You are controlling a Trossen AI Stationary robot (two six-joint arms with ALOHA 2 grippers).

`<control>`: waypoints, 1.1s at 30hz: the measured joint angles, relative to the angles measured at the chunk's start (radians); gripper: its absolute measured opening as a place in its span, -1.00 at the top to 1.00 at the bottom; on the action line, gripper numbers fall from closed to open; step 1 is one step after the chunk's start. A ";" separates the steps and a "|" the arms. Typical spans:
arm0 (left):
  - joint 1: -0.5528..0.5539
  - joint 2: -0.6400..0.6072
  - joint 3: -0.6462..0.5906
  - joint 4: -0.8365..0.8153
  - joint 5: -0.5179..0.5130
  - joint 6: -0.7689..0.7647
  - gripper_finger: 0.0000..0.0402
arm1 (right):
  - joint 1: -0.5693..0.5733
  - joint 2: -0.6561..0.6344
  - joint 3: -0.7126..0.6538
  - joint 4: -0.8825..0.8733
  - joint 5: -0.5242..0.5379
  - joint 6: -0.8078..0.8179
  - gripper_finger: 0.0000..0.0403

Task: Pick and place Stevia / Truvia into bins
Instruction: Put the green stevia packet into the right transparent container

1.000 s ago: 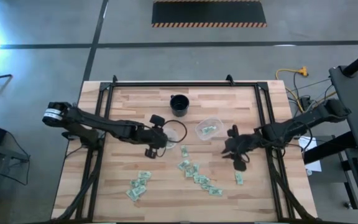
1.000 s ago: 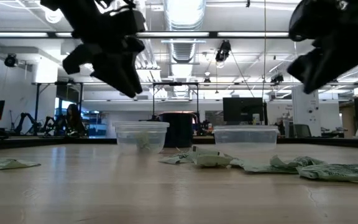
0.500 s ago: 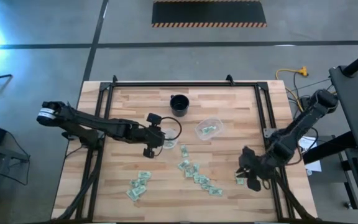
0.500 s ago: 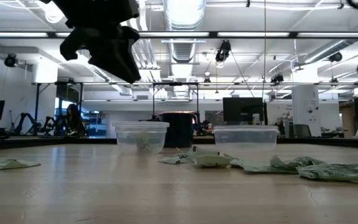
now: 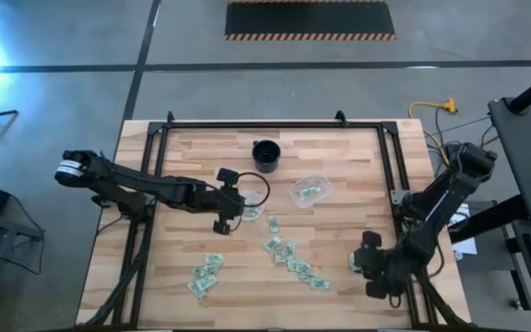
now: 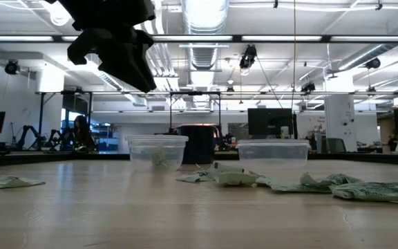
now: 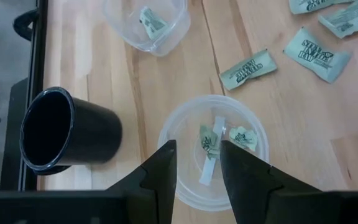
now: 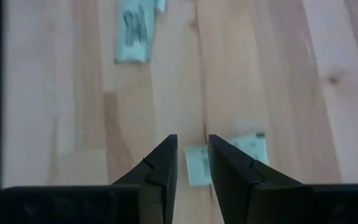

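Right gripper (image 5: pixel 373 274), fingers narrowly parted and empty, has dropped to the table's near right edge over a flat paper Stevia packet (image 8: pixel 225 162). Left gripper (image 7: pixel 196 163), narrowly parted, remains above the round clear bin (image 7: pixel 214 152) holding packets.

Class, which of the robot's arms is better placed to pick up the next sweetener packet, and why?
The right: its open gripper hangs over a loose packet near the table's edge. The left gripper hovers empty over a clear cup.
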 joint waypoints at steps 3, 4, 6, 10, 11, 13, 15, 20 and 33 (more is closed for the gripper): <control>0.000 0.000 0.001 0.000 0.000 0.001 0.47 | 0.040 0.093 0.103 -0.136 0.007 0.032 0.59; 0.000 0.000 0.003 0.001 0.000 0.001 0.47 | 0.053 0.124 0.132 -0.176 0.021 0.044 0.59; 0.000 -0.001 0.006 0.005 0.000 0.001 0.47 | 0.078 0.179 0.179 -0.227 0.074 0.060 0.59; 0.000 -0.001 0.010 0.005 -0.003 0.001 0.47 | 0.091 0.255 0.229 -0.250 0.104 0.077 0.59; 0.000 -0.001 0.010 0.006 -0.004 0.001 0.47 | 0.090 0.266 0.231 -0.252 0.098 0.087 0.59; 0.000 -0.001 0.010 0.005 -0.004 0.001 0.47 | 0.087 0.282 0.231 -0.251 0.069 0.107 0.58; 0.000 -0.001 0.010 0.005 -0.004 0.001 0.47 | 0.087 0.287 0.228 -0.251 0.050 0.126 0.54; 0.000 -0.001 0.010 0.004 -0.004 0.001 0.47 | 0.087 0.283 0.223 -0.249 0.047 0.145 0.35; 0.000 -0.001 0.010 0.007 -0.010 0.001 0.47 | 0.081 0.364 0.213 -0.252 0.019 0.088 0.13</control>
